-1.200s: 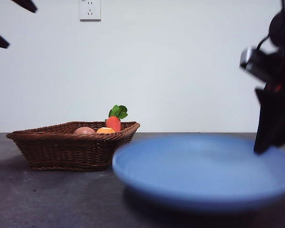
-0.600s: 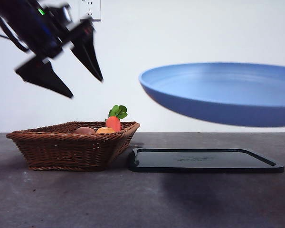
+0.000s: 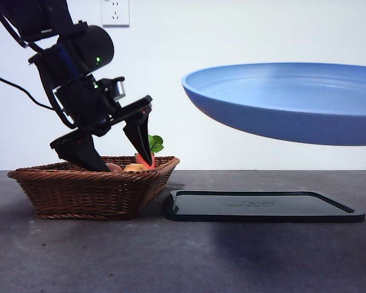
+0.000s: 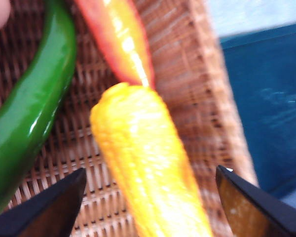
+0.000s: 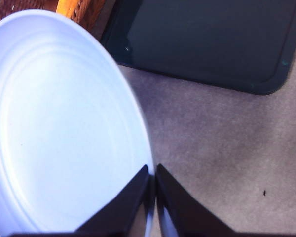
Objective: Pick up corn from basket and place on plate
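Note:
The corn (image 4: 148,168), a bumpy orange-yellow cob, lies in the brown wicker basket (image 3: 91,189). My left gripper (image 4: 148,207) is open and down in the basket (image 4: 197,74), one jaw on each side of the cob, not touching it. In the front view the left gripper (image 3: 125,165) straddles the orange tip of the corn (image 3: 134,166) at the basket's rim. The light-blue plate (image 3: 287,104) hangs tilted in the air above the black tray. My right gripper (image 5: 152,185) is shut on the rim of the plate (image 5: 64,128).
A green pepper (image 4: 29,108) and a red-orange tapered item (image 4: 118,39) lie beside the corn. The carrot (image 3: 147,160) with green leaves stands at the basket's back. The flat black tray (image 3: 262,204) lies right of the basket, under the plate.
The plate went up from the table into the air, uncovering the black tray. The left arm came down from the upper left, its open jaws now in the basket.

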{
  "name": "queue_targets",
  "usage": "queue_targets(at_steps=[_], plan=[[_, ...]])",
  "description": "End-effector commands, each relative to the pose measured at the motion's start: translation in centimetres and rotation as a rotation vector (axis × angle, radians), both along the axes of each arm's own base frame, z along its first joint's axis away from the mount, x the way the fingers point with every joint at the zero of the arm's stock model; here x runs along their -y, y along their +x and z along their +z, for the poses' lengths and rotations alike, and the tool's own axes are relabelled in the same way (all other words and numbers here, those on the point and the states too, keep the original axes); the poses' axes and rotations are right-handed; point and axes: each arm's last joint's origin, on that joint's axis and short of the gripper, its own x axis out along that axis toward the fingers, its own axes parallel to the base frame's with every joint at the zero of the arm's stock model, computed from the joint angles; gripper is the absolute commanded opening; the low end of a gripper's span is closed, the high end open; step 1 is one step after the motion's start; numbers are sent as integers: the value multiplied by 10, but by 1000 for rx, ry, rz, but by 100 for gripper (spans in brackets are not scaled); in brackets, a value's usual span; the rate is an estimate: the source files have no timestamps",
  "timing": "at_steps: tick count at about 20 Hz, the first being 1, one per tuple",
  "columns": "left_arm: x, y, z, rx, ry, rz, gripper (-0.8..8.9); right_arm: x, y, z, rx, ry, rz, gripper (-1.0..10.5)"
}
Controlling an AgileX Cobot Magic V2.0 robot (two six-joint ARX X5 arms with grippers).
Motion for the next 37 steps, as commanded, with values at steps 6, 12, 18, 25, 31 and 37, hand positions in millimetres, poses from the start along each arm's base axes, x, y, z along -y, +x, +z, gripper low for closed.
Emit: queue_targets(at_steps=[6, 12, 18, 25, 31, 37], plan=[[5, 9, -15, -26, 20, 14, 372, 0, 1, 7, 19, 15, -5, 3], [5, 8, -16, -37, 23, 13, 187, 0, 1, 7, 20, 15, -5, 3], [3, 8, -12, -53, -20, 2, 153, 0, 2, 7, 19, 16, -6, 3], [-6, -6, 38, 41, -133, -20, 153, -2, 15, -2, -42, -7, -24, 3], [-3, -41, 92, 105, -279, -159, 153, -9, 64, -34, -180, 14, -67, 3], [50, -67, 77, 38, -255, -372, 153, -16, 97, -64, -293, 108, -97, 3]])
